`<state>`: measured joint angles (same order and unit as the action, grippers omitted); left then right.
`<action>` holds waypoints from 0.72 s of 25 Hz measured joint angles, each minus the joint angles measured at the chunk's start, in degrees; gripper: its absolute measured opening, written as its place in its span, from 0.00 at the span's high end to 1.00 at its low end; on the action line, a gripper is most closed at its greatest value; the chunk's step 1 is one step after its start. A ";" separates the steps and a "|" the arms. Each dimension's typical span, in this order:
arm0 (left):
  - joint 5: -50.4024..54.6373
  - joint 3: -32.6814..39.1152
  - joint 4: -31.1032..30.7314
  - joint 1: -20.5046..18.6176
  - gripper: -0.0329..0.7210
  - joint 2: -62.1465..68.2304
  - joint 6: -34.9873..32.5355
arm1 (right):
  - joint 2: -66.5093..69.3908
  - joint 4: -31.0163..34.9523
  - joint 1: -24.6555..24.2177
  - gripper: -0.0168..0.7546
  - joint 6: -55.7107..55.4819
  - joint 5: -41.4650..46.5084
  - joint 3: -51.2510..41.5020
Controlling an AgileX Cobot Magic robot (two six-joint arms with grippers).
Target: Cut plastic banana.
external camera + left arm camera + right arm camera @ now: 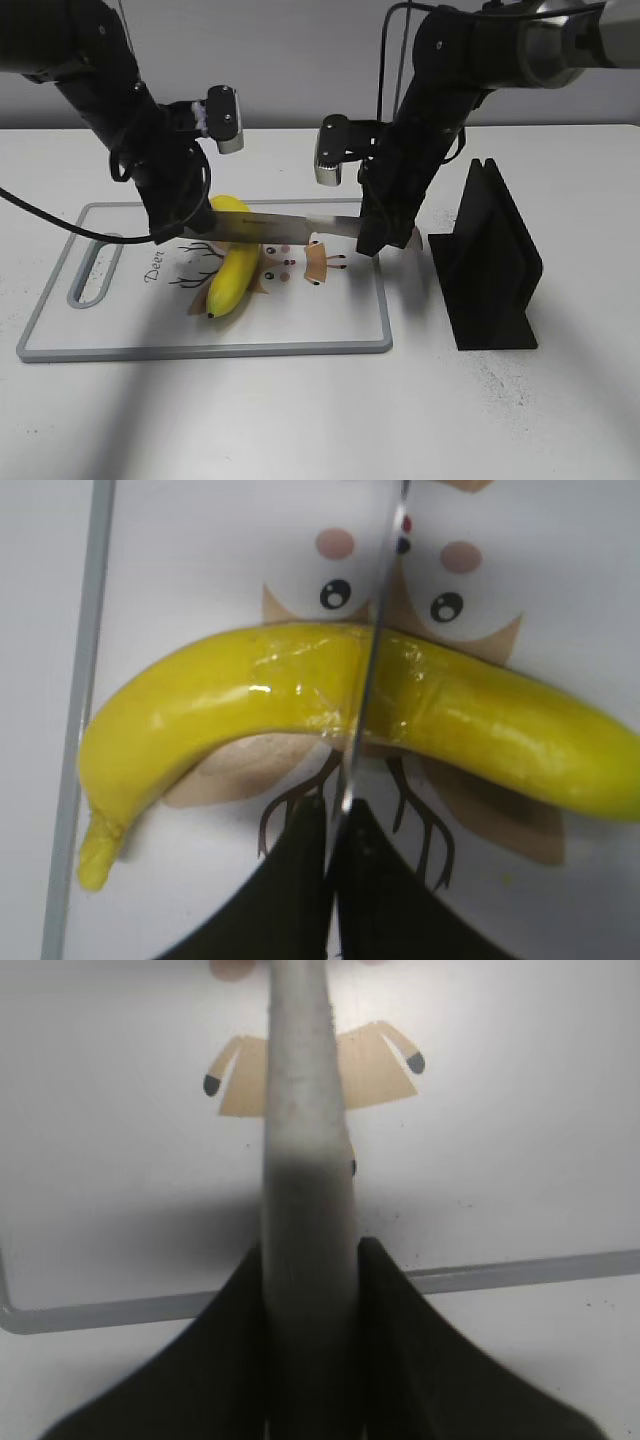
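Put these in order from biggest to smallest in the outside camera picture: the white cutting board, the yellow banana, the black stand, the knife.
1. White deer-print cutting board
2. Black upright stand
3. Silver knife: partly hidden, but still longer than the banana
4. Glossy yellow plastic banana

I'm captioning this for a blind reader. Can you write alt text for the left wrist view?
A knife blade, clamped edge-on in the left gripper, crosses the middle of a glossy yellow plastic banana lying on a white cutting board printed with a cartoon deer.

The only word I can read is "Deer", in curly black letters on the white cutting board (60,335).
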<state>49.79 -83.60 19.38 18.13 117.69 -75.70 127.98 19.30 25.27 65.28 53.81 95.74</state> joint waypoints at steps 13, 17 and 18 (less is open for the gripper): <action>0.97 -1.00 1.10 -0.06 0.97 1.22 -0.13 | 0.61 -0.77 0.00 0.75 -0.42 -0.44 0.31; 0.91 -1.00 1.17 -0.10 0.97 1.22 -0.13 | 0.61 -0.58 0.00 0.75 -0.42 -0.50 0.31; 0.91 -1.00 1.17 -0.10 0.97 1.22 -0.13 | 0.61 -0.58 0.00 0.75 -0.42 -0.50 0.31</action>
<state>50.71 -84.60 20.55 18.03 118.91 -75.83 128.59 18.72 25.27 64.86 53.31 96.05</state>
